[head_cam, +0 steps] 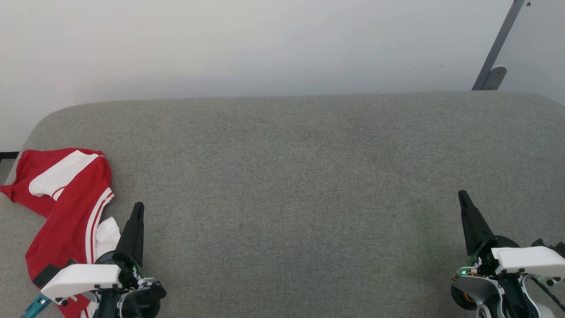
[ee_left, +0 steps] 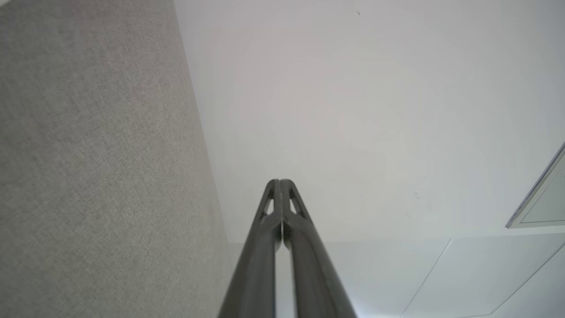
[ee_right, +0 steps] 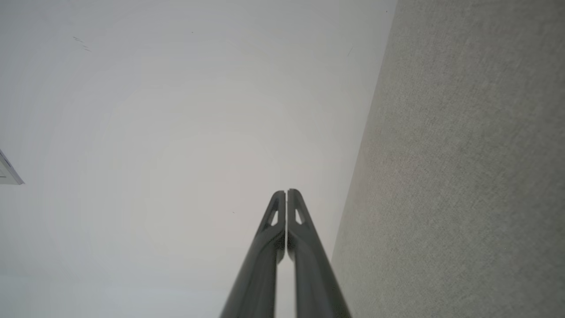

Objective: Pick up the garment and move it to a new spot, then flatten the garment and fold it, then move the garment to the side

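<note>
We've got both claws low, pointing straight ahead: left claw clenched, empty, just beside the crumpled shirt; right claw clenched too, well apart from it.

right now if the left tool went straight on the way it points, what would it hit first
Likely the white wall; the shut left tool points over the grey cushion, with nothing between.

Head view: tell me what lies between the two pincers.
Bare grey cushion lies between the left pincer and the right pincer, in the head view; the shirt lies outside that.
</note>
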